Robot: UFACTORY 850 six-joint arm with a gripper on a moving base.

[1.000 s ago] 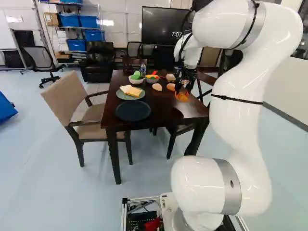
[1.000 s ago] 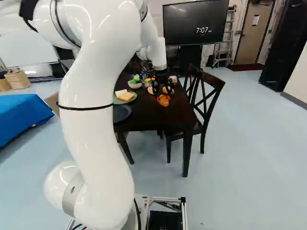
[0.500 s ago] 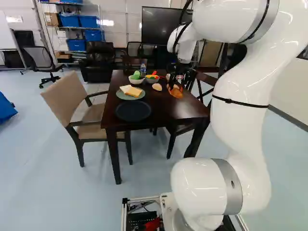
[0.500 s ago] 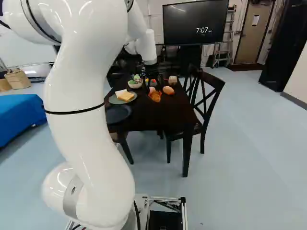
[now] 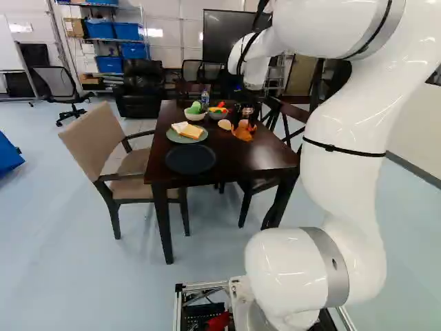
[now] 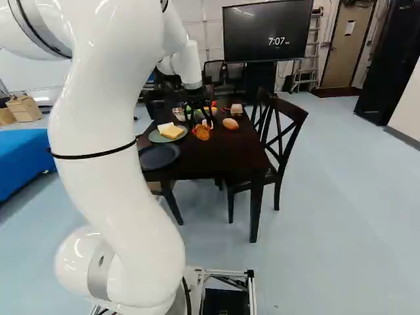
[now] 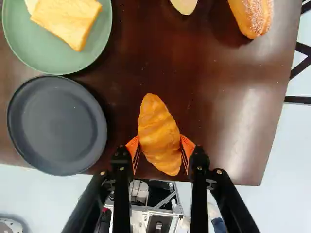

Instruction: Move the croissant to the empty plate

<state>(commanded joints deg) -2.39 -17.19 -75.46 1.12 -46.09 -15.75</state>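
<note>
In the left base view my gripper (image 5: 244, 125) hangs over the table, with the orange-brown croissant (image 5: 243, 134) at its tips. The wrist view shows the gripper (image 7: 160, 149) shut on the croissant (image 7: 159, 133), an orange pad pressed to each side of it. The croissant appears raised above the tabletop. Beside it in the wrist view lies the bare dark plate (image 7: 57, 124); in the left base view that plate (image 5: 190, 158) sits near the table's front edge, left of the gripper.
A green plate (image 7: 92, 52) with bread slices adjoins the dark plate. Farther over the wooden table (image 5: 234, 163) are a sugared roll (image 7: 250, 15), another bread piece (image 7: 184, 5) and two bowls of food. A beige chair (image 5: 103, 148) and a dark chair (image 6: 286, 131) flank the table.
The arm has swung leftward over the table, and the croissant has moved along with the gripper toward the plates. The base has stayed put.
</note>
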